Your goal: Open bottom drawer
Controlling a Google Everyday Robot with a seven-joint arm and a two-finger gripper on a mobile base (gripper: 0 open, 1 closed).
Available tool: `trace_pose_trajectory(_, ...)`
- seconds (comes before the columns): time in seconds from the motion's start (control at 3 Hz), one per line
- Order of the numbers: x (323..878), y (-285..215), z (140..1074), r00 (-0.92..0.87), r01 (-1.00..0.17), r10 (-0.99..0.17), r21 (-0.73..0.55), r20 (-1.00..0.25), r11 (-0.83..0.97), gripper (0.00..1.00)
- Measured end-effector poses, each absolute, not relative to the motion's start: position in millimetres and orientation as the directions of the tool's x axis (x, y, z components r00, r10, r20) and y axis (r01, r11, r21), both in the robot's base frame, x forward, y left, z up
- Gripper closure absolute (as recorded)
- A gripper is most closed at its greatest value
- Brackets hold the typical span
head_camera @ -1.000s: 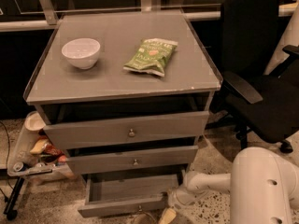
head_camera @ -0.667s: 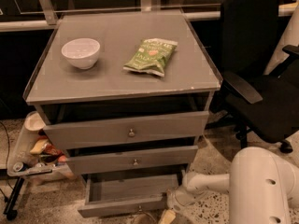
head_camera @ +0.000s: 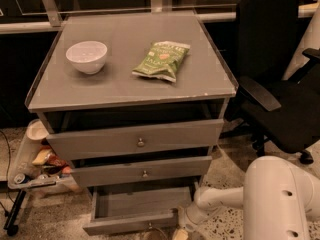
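The bottom drawer point(head_camera: 131, 223) is the slimmest grey front of three, at the foot of the grey cabinet. It stands pulled out, and its plain grey tray point(head_camera: 140, 202) shows inside. Its knob sits at the lower frame edge, barely visible. My white arm comes in from the lower right. My gripper point(head_camera: 183, 226) is low at the drawer's right front corner, mostly cut off by the frame edge. The middle drawer point(head_camera: 142, 170) and the top drawer point(head_camera: 137, 139) sit above, each slightly out.
A white bowl point(head_camera: 86, 56) and a green snack bag point(head_camera: 161, 60) lie on the cabinet top point(head_camera: 125, 84). A black office chair point(head_camera: 280, 84) stands close on the right. A low cart with snacks point(head_camera: 35, 164) stands at the left.
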State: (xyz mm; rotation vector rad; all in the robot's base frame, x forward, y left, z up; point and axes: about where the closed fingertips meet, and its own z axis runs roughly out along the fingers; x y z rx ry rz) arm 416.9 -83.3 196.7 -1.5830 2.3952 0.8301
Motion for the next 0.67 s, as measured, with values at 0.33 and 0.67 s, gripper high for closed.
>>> trace_pose_trajectory(0.33,417,-83,200,-0.430,-0.886,-0.802,0.362,-0.414,0.289,0.00)
trace_pose_trajectory(0.67,401,-86,202,-0.419,-0.885,-0.815,0.381,-0.401,0.268,0.00)
